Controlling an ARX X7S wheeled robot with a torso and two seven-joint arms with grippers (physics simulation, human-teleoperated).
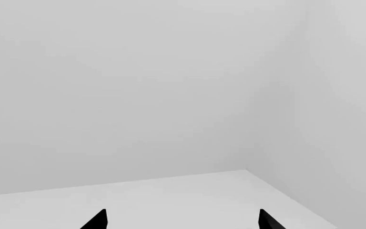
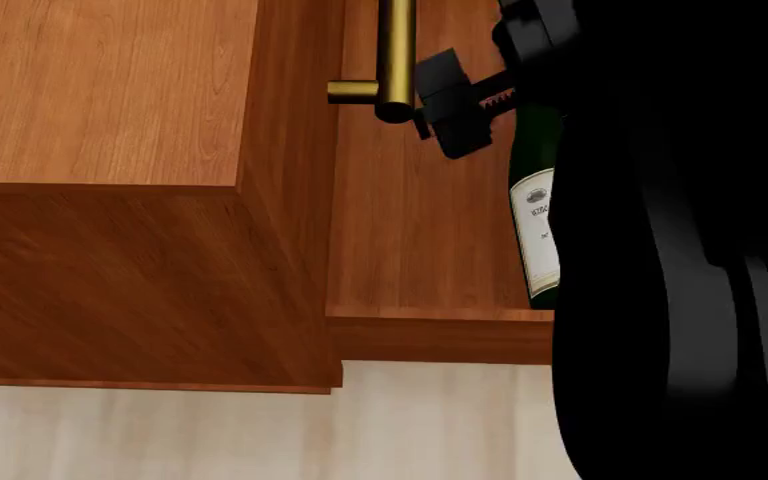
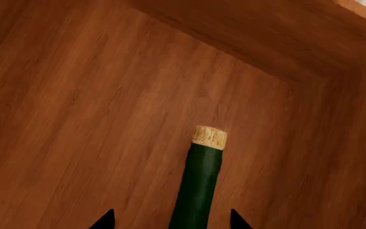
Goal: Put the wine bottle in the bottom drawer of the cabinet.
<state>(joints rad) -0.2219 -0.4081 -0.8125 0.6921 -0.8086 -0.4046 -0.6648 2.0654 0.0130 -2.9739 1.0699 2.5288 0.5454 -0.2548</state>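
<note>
Showing only blank walls, left pincer (image 1: 181,220) spread, right pincer (image 3: 171,220) pinching wine bottle (image 3: 199,183) inside bottom drawer (image 3: 94,119).

Pale wood-grain floor (image 2: 224,435) below; plain white walls (image 1: 138,86).

The left wrist view takes in little beyond a bare room corner (image 1: 247,168), where two pale grey walls (image 1: 119,90) meet along a faint vertical seam right of centre and come down onto a lighter, nearly white floor (image 1: 189,200) that fills the lower part of the frame. At the bottom edge the two black fingertips (image 1: 97,220) of the left gripper (image 1: 181,220) poke up as small dark wedges, one lower left and one lower right, standing well apart with only floor showing between them.
</note>
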